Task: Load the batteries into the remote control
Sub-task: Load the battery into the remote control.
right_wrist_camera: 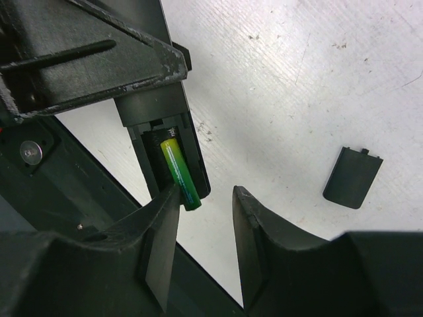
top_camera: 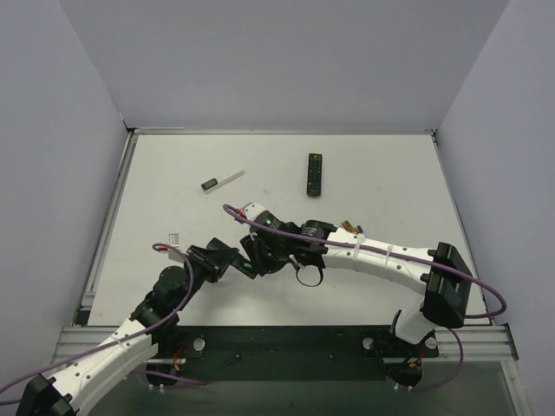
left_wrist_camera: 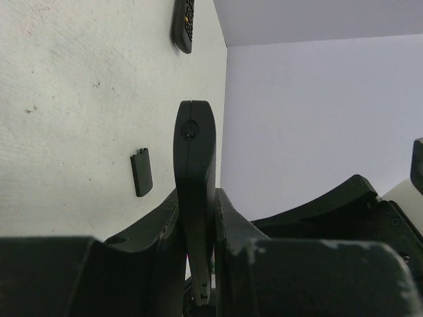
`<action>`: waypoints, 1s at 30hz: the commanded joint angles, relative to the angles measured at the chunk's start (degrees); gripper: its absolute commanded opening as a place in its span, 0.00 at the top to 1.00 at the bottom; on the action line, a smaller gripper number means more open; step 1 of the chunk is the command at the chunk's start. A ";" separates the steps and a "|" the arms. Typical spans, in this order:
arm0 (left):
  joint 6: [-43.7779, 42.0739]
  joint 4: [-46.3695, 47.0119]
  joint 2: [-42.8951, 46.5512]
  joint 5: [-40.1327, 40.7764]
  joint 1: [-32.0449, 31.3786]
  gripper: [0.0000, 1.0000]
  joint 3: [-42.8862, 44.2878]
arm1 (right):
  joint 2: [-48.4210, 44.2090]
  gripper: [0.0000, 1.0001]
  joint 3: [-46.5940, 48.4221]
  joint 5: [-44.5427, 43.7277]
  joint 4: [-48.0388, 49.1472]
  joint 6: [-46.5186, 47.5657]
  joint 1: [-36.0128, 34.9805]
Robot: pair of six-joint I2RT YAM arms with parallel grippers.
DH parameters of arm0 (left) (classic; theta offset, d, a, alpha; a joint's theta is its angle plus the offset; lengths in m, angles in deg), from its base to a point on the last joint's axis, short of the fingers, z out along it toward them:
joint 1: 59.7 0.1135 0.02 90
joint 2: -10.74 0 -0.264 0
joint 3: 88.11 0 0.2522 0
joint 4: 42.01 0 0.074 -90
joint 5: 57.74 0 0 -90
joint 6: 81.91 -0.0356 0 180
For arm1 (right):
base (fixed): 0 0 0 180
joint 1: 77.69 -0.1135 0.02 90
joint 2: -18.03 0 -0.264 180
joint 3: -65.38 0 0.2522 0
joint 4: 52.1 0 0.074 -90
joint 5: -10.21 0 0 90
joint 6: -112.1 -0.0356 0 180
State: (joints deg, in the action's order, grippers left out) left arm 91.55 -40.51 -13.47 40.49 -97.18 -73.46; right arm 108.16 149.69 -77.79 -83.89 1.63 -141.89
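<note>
My left gripper (left_wrist_camera: 197, 198) is shut on the slim black remote control (left_wrist_camera: 195, 152) and holds it on edge above the table. In the right wrist view its battery compartment (right_wrist_camera: 153, 135) is open. A green-yellow battery (right_wrist_camera: 180, 173) lies in the compartment, its lower end sticking out past the remote's end. My right gripper (right_wrist_camera: 205, 193) is open. Its left finger (right_wrist_camera: 162, 224) touches the battery's lower end. The black back cover (right_wrist_camera: 353, 177) lies flat on the table, also in the left wrist view (left_wrist_camera: 141, 172). Spare coloured batteries (top_camera: 351, 228) lie beside the right arm. Both grippers meet mid-table (top_camera: 251, 256).
A longer black remote with coloured buttons (top_camera: 314, 173) lies at the back centre and shows in the left wrist view (left_wrist_camera: 184, 23). A thin white stick with a dark end (top_camera: 222, 180) lies at the back left. A small pale part (top_camera: 173, 237) sits on the left arm's wrist.
</note>
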 commanded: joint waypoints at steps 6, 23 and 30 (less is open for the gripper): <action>0.39 4.95 -0.31 -2.08 -0.50 1.00 1.75 | -0.66 0.66 6.80 2.04 -7.03 4.65 -0.39; -0.14 7.85 -2.25 -4.10 -0.41 1.00 2.19 | 2.86 0.78 13.04 8.46 -14.32 10.18 -0.39; -0.84 8.20 -2.69 -4.62 -0.41 1.00 2.72 | 4.79 0.79 14.45 8.63 -15.99 10.71 -0.31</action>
State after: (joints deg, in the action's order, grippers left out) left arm 91.48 -36.85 -16.03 36.86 -97.48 -73.46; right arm 112.03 161.27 -69.90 -96.89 11.44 -141.89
